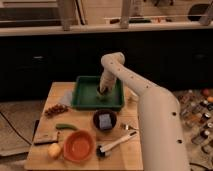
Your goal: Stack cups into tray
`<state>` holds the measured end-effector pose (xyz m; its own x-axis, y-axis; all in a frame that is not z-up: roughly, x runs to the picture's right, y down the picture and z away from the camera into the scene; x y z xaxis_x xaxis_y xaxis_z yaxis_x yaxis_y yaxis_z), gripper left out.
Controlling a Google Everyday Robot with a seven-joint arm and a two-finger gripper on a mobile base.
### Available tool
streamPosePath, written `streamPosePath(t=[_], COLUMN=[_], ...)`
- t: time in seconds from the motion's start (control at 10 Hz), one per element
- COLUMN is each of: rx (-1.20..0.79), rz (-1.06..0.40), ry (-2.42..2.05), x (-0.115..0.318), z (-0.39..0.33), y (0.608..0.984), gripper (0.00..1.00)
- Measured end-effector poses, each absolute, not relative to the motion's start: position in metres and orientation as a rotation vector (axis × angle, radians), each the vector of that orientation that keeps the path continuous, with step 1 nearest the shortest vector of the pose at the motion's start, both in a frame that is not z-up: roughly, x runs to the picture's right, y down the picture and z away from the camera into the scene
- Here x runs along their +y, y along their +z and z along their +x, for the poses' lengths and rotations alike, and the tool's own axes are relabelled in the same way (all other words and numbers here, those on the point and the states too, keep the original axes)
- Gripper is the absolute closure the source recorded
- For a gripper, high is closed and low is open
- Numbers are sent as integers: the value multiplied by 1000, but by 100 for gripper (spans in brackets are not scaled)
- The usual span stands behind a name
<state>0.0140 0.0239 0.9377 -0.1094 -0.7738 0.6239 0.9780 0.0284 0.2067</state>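
gripper (102,92) low in tray (83,99) | grip: can't tell | cup at fingers | step: prob. placing | next: needs straight lift, clear of rim

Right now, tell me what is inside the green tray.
The gripper and a small cup-like object at its fingers show inside the tray, right of its middle. Anything beneath them is hidden by the arm.
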Motion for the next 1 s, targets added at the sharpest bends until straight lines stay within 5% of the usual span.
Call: streamPosePath(t=[0.7, 1.0], rx=[-618, -562], rz=[-328, -295], ry=[-1580, -1604], x=[-11, -29], z=[15, 17], y=[897, 880], gripper=[58, 35])
